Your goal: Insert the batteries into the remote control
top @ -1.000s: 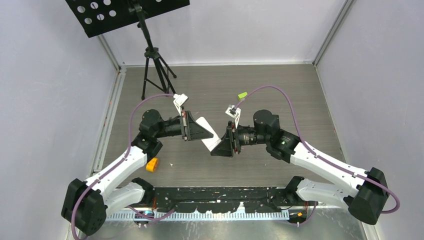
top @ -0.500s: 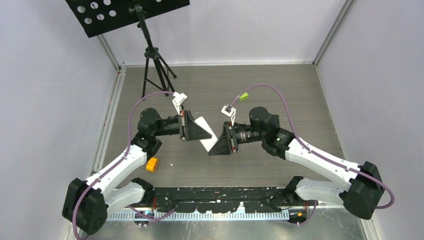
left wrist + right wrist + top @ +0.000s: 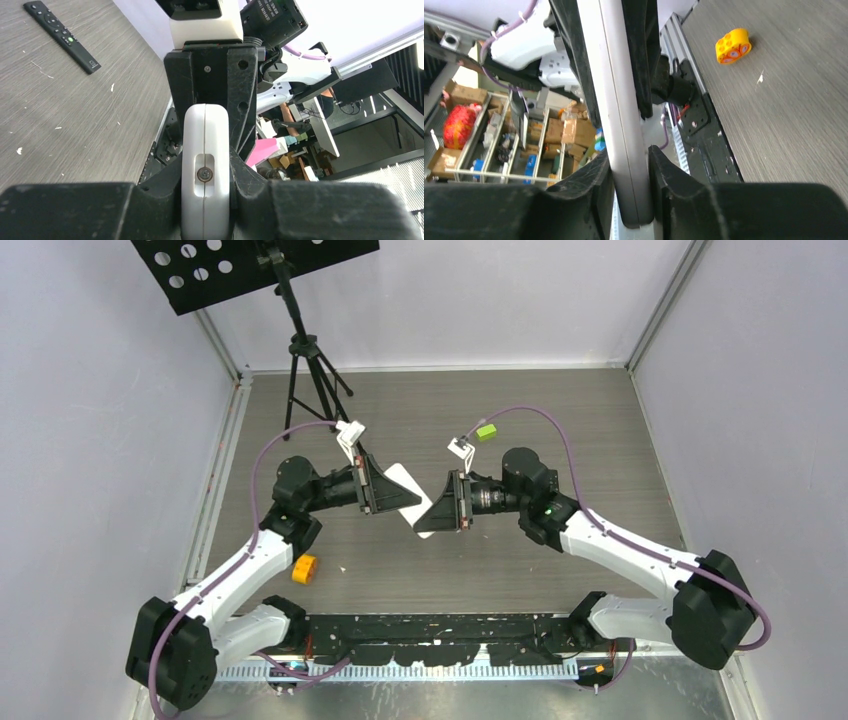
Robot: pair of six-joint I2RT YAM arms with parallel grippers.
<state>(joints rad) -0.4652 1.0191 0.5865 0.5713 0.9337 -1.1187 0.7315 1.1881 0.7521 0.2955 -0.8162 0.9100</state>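
The white remote (image 3: 408, 480) hangs above the surface (image 3: 450, 410), one end clenched in the left jaws and the other loose between the right jaws, while a black remote (image 3: 62, 36) lies well beyond the left jaws.

The remote (image 3: 403, 478) is held above the middle of the surface (image 3: 590, 410). Its farther left end sits between the fingers of the left hand (image 3: 405, 500), and its nearer right end between those of the right hand (image 3: 425, 528). The hands face each other. A toy block (image 3: 304, 568) lies near and left, beside the left arm. A small block (image 3: 486, 431) lies beyond the right hand. A stand (image 3: 305, 370) is at far left. A second remote (image 3: 62, 36) lies flat on the surface.
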